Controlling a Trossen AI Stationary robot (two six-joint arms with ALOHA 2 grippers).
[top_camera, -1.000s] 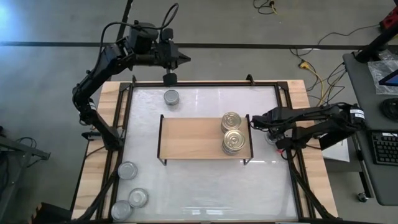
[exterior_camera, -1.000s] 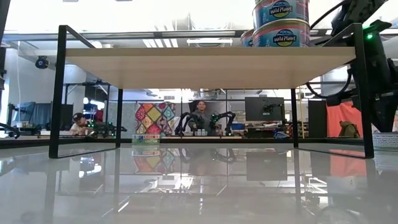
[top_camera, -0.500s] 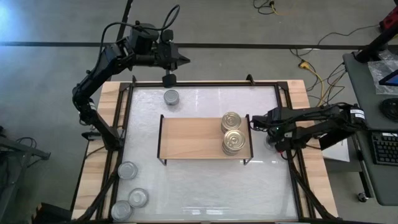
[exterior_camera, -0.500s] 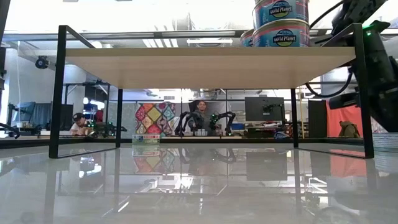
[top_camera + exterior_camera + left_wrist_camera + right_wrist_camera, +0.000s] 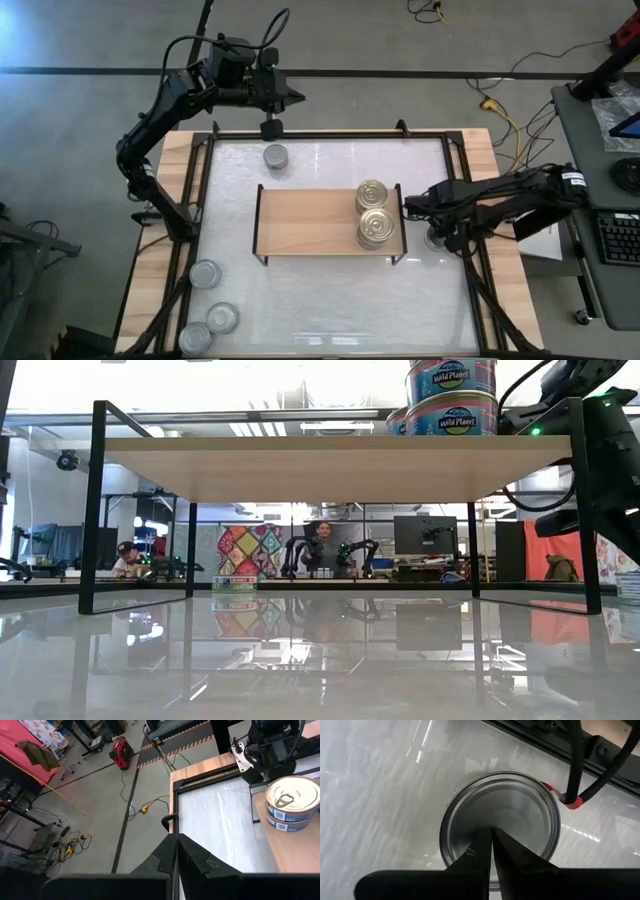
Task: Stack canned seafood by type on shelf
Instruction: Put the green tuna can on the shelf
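Observation:
The shelf (image 5: 320,222) stands mid-table, and two stacks of gold-topped cans (image 5: 374,212) sit on its right end; the left wrist view shows one stack (image 5: 292,800). Just right of the shelf, my right gripper (image 5: 491,831) points down, shut, over the middle of a silver-topped can (image 5: 520,805) standing on the table (image 5: 437,241). My left gripper (image 5: 176,840) is shut and empty, held high over the table's far edge (image 5: 298,96). Another silver can (image 5: 276,156) stands on the far side of the shelf's left end, and three more (image 5: 205,273) stand near the front left corner. My right gripper's shut fingertips (image 5: 482,837) point down from above at the middle of the silver can's top (image 5: 507,817). Whether they touch the top cannot be told. The can stands upright on the table.
The shelf's black right-end frame (image 5: 402,225) stands close to my right gripper. A black cable with a red band (image 5: 572,800) hangs by the can. The table's raised black rail (image 5: 470,250) runs just right of it. Beyond the table, the low view shows people in the room (image 5: 322,545).
My right gripper has moved a little toward the table's near edge beside the shelf's right end, and its wrist has turned somewhat. It stays shut. The cans on the shelf have not moved.

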